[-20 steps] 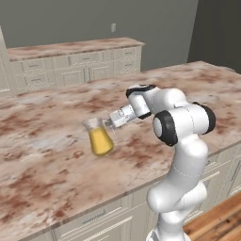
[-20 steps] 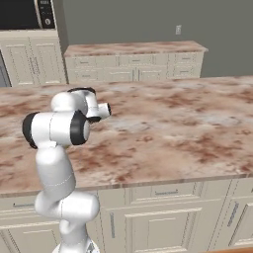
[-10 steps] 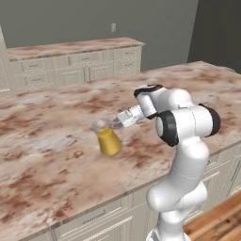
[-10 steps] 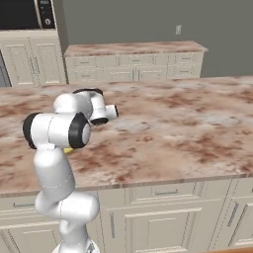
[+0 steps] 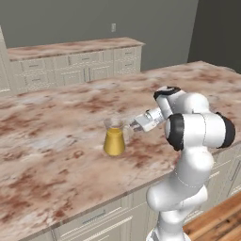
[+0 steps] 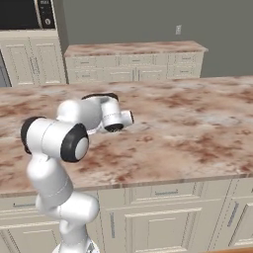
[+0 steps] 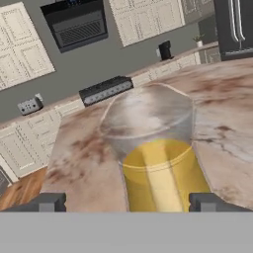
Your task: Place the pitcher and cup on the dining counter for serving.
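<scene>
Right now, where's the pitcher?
The pitcher stands upright on the dining counter, near its middle in the left base view, just left of the open fingers, which aren't holding it.

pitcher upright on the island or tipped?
Upright. The pitcher stands on its flared base on the dining counter, liquid level in its lower part, neck up.

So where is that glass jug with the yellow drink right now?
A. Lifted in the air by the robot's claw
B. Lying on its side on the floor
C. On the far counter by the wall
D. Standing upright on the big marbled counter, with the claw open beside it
D. The jug stands upright on the marbled counter, and the claw sits open next to it, its fingertips spread wide on either side of the glass.
</scene>
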Controlling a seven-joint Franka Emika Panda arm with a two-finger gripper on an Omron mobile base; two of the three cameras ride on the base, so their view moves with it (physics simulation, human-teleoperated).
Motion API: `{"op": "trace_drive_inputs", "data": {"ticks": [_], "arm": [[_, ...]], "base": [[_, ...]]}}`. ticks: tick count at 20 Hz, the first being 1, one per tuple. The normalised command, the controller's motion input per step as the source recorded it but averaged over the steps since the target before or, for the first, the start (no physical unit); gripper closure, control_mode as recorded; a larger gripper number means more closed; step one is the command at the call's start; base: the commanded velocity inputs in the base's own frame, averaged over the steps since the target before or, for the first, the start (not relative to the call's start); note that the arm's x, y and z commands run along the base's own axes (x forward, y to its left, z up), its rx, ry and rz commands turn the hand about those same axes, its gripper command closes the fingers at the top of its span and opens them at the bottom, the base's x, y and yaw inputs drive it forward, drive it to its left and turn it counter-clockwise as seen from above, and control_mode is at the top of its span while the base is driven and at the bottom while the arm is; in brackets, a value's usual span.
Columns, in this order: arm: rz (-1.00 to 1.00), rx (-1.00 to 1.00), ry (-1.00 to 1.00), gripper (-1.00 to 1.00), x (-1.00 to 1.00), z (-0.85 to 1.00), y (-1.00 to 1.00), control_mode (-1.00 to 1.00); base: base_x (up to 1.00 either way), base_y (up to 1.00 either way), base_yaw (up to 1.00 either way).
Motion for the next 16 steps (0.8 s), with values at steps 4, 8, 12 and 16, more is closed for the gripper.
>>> {"op": "trace_drive_inputs", "data": {"ticks": [4, 8, 12, 16], "arm": [[-0.01, 0.0, 0.0, -1.0, -0.42, 0.17, -0.63, -1.0], [-0.14, -0.02, 0.0, -1.0, -0.84, 0.71, -0.51, -1.0], [-0.32, -0.08, 0.01, -1.0, -1.0, 0.81, -0.34, -1.0], [-0.43, -0.12, 0.11, -1.0, -0.97, 0.49, -0.18, -1.0]], "base": [[0.0, 0.0, 0.0], [0.0, 0.0, 0.0], [0.0, 0.0, 0.0], [0.0, 0.0, 0.0]]}}
